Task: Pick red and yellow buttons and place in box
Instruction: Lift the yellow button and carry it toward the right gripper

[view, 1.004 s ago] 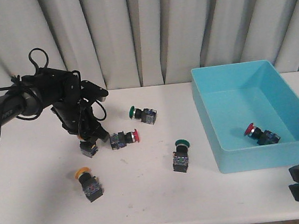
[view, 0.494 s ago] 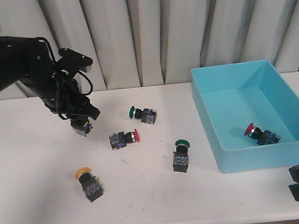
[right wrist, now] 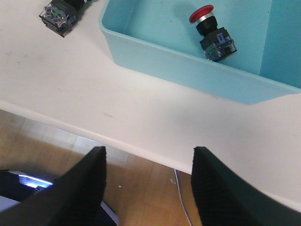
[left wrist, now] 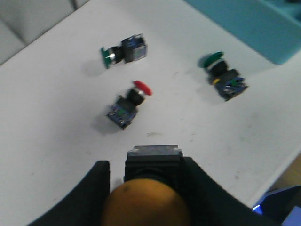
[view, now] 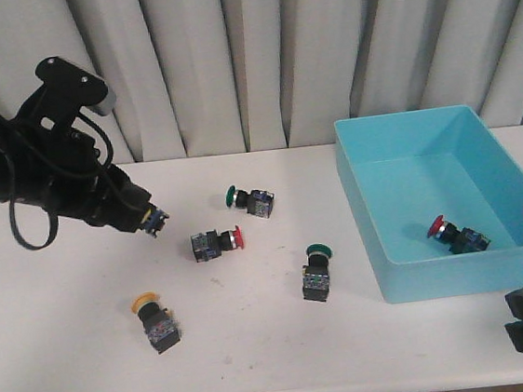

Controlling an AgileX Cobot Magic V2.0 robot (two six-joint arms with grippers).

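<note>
Left gripper [view: 149, 219] clamps yellow-capped black-bodied push-button switch [left wrist: 146, 203] | turquoise rectangular plastic box [view: 368, 232] at 3 o'clock, well apart | right gripper [right wrist: 148, 183] empty, spread.

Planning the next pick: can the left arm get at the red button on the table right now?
Probably not yet: the left claw is shut on a yellow button. The red button itself lies clear of its neighbours.

Left wrist view: yellow button [left wrist: 146, 209] cut off at frame edge, its body mostly hidden between the fingers [left wrist: 96, 188]. Box [left wrist: 256, 26] cropped at corner, blurred.
</note>
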